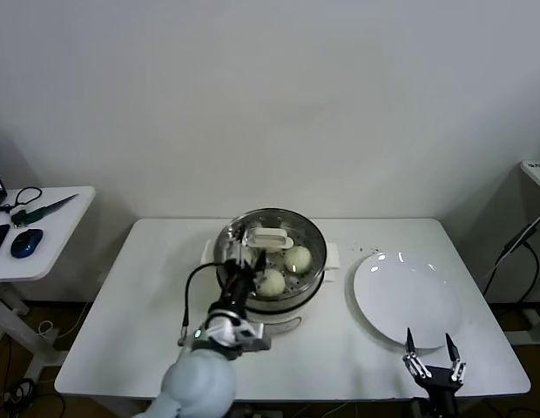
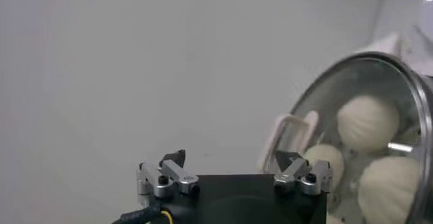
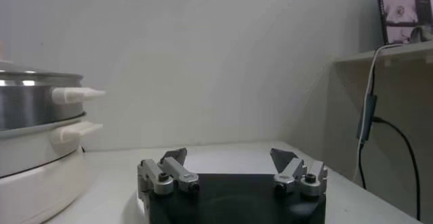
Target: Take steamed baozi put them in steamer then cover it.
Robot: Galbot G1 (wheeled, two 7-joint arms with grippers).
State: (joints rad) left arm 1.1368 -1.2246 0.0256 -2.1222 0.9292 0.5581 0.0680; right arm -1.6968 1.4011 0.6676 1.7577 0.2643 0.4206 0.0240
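Note:
The steamer [image 1: 272, 292] stands mid-table, a steel basket on a white base. The cover [image 1: 292, 228] lies on it, its white handle [image 1: 268, 237] toward the back. Baozi [image 1: 297, 259] show through the glass. My left gripper [image 1: 246, 251] is open and empty just over the cover's left front rim, beside the handle. In the left wrist view the gripper [image 2: 233, 168] is open, with the cover [image 2: 399, 76], its handle [image 2: 292, 132] and baozi [image 2: 367, 122] to one side. My right gripper [image 1: 431, 355] is open and empty at the table's front right; it is also open in its wrist view [image 3: 230, 159], where the steamer [image 3: 30, 103] is close at the left edge.
An empty white plate [image 1: 408, 299] lies right of the steamer, just behind my right gripper. A side table [image 1: 39, 231] at the left holds a mouse and scissors. A shelf with a screen [image 3: 404, 9] and hanging cables stands at the right.

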